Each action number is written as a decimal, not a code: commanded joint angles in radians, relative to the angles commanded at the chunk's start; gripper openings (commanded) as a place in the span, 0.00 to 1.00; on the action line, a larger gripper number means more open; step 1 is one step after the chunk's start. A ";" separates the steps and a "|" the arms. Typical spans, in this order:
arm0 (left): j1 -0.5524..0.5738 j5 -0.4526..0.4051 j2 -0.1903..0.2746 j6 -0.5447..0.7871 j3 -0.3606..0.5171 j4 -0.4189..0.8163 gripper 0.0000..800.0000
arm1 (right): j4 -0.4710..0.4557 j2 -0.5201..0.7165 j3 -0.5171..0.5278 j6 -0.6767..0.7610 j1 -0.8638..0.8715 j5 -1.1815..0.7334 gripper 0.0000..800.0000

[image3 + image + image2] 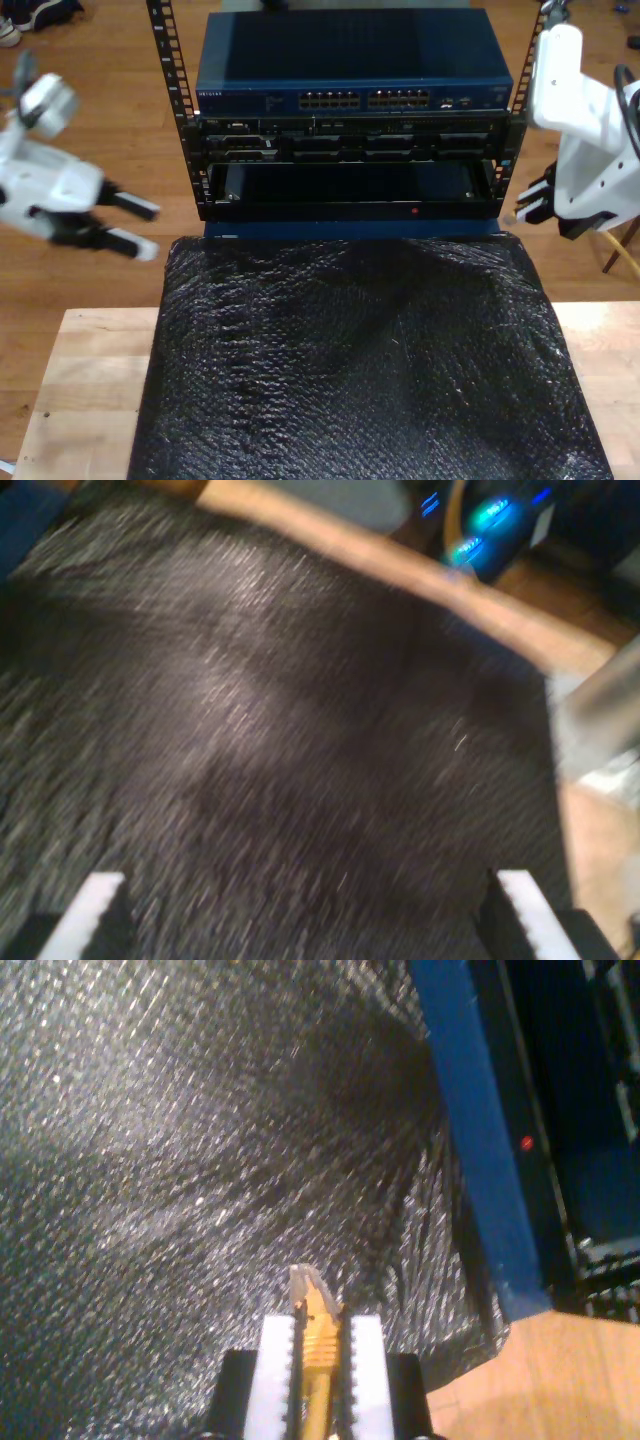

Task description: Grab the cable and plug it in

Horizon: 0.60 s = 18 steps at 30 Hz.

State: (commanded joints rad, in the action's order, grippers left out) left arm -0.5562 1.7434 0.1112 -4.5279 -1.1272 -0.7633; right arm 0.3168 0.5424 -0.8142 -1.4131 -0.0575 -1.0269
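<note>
The cable's plug [312, 1305], clear-tipped with a yellow-orange boot, sticks out between the white toothed fingers of my second gripper [322, 1322], which is shut on it. In the exterior view that gripper [526, 206] hangs at the right end of the rack, just above the mat's far corner. The rest of the cable trails down to the right. My first gripper [308, 890] is open with nothing between its wide-apart fingers. It hovers off the mat's far corner at the exterior view's left [148, 229], blurred by motion.
A blue network switch [350, 60] with a row of ports [365, 100] tops the black rack; a red light [415, 211] glows lower down. A black bubble-textured mat [370, 370] covers the wooden table [80, 380].
</note>
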 joint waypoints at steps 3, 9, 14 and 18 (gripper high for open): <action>-0.064 0.002 0.008 0.051 0.000 0.064 1.00 | -0.038 -0.005 0.006 0.023 -0.020 -0.012 0.00; -0.203 0.002 0.014 0.238 0.025 0.232 1.00 | -0.068 -0.054 0.009 0.049 -0.101 -0.015 0.00; -0.313 -0.006 0.014 0.394 0.063 0.351 1.00 | -0.130 -0.094 0.051 0.141 -0.201 0.002 0.00; -0.377 -0.017 0.014 0.532 0.063 0.442 1.00 | -0.227 -0.149 0.051 0.222 -0.273 0.038 0.00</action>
State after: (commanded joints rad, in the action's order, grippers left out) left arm -0.9337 1.7265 0.1250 -3.9955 -1.0643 -0.3214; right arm 0.0898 0.3936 -0.7635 -1.1907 -0.3307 -0.9885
